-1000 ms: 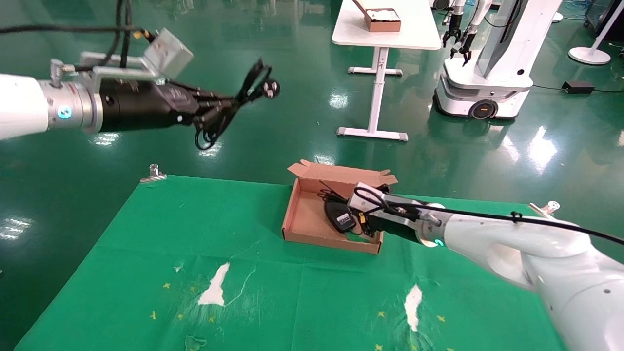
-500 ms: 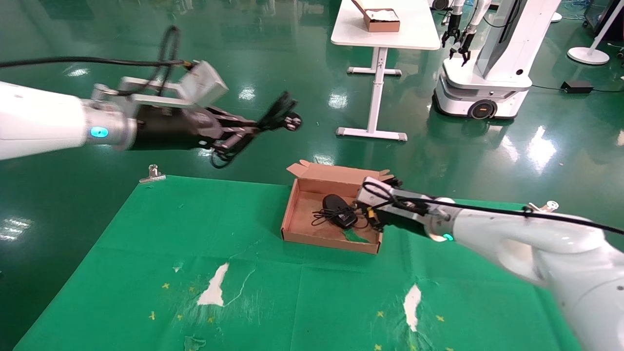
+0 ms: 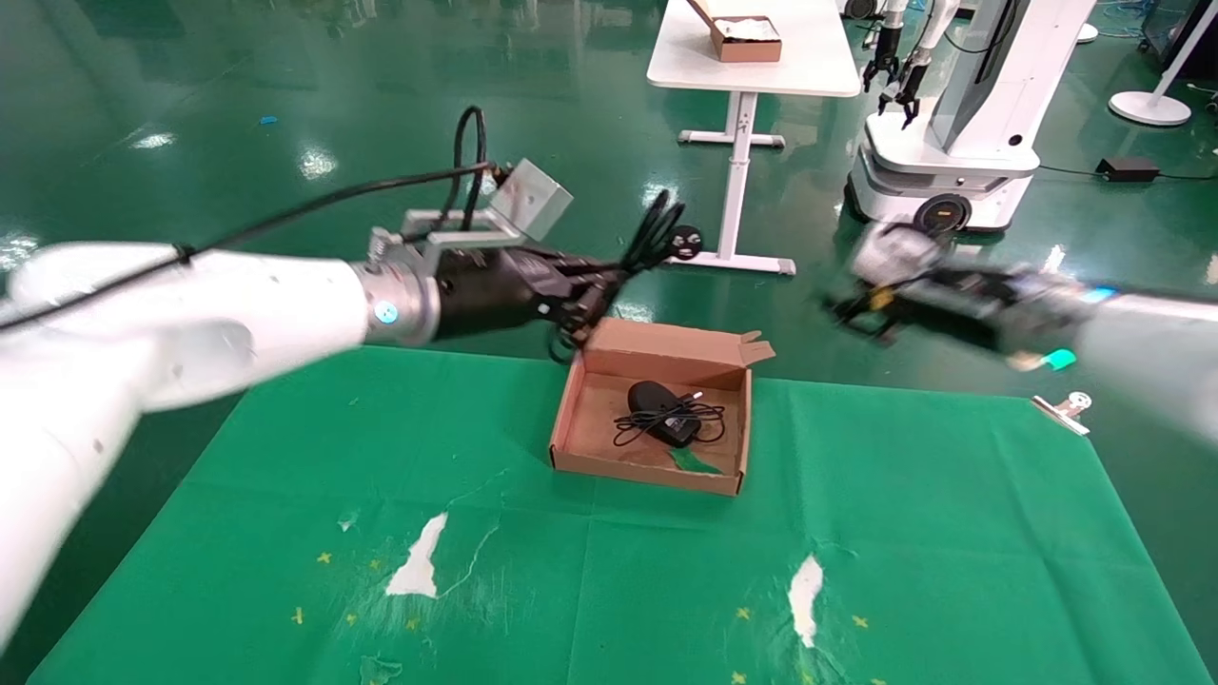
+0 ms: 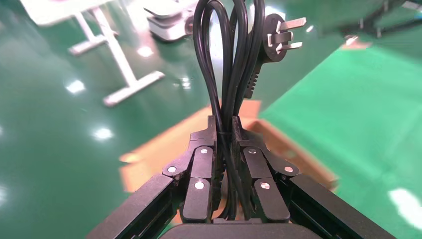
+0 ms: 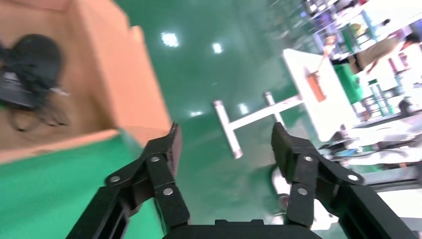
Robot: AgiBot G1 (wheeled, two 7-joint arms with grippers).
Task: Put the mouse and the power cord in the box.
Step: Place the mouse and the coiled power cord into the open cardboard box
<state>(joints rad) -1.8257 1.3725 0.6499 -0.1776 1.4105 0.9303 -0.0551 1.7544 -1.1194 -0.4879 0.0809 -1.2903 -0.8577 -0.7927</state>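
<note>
the mouse lies in the box on the green surface, so the cord is the step in hand. the left gripper pinches the looped cord in the air just beyond the box's far left corner. next: carry it over the floor, lower, release. the right gripper, spread and empty, hangs off to the right

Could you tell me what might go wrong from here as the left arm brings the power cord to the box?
1. The left gripper pinches only the middle of the power cord; its loops and plug stick out loose and could catch the box lid flap or hang over a wall.
2. The mouse and its thin cable already fill the floor's middle, so the cord may land on them.
3. The right gripper, open, is off to the right, beyond the table's far edge.
</note>
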